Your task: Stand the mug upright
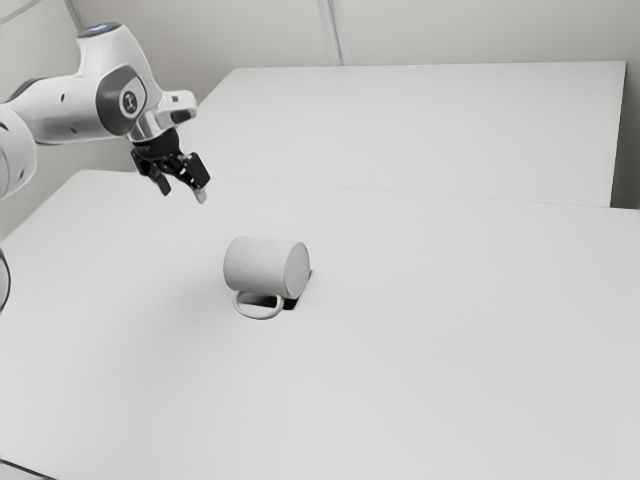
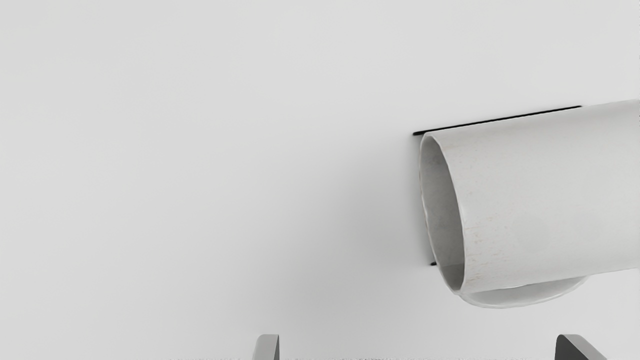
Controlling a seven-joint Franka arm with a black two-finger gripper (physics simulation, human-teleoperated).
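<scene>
As one mug (image 1: 255, 265) lies sideways, two fingers (image 2: 268, 348)

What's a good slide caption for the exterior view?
Open gripper raised over a white table, with the mug lying on its side, handle toward the camera.

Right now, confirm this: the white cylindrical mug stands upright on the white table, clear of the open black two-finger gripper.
Not upright: the exterior view shows the white cylindrical mug lying on its side on the white table. The rest holds: it is clear of the black two-finger gripper, which is open.
</scene>
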